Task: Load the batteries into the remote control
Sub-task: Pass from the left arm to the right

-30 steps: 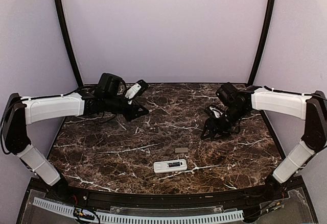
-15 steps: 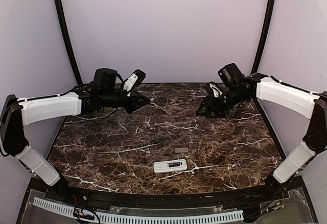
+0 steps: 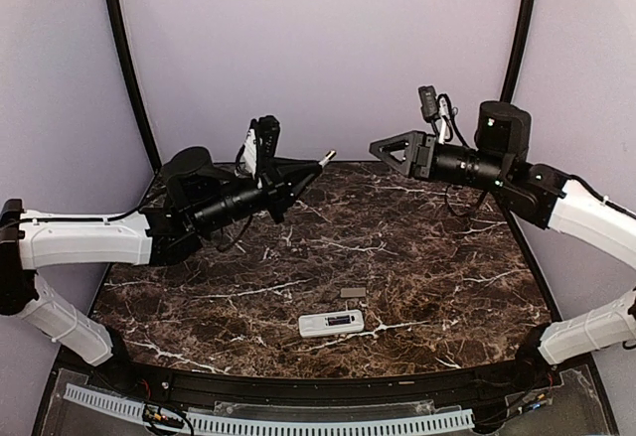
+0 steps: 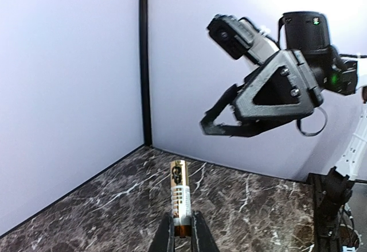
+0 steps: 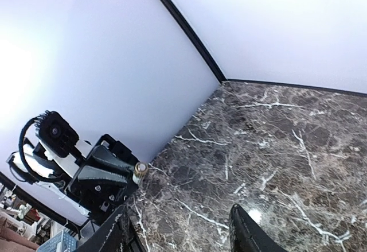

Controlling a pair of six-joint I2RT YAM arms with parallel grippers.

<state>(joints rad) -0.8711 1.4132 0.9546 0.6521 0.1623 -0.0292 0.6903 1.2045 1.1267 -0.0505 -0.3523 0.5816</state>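
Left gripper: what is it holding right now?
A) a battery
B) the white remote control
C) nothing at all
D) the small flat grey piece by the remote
A: the left wrist view shows a battery clamped upright between the fingers of the left gripper, up in the air, while the remote control lies on the table with no gripper near it.
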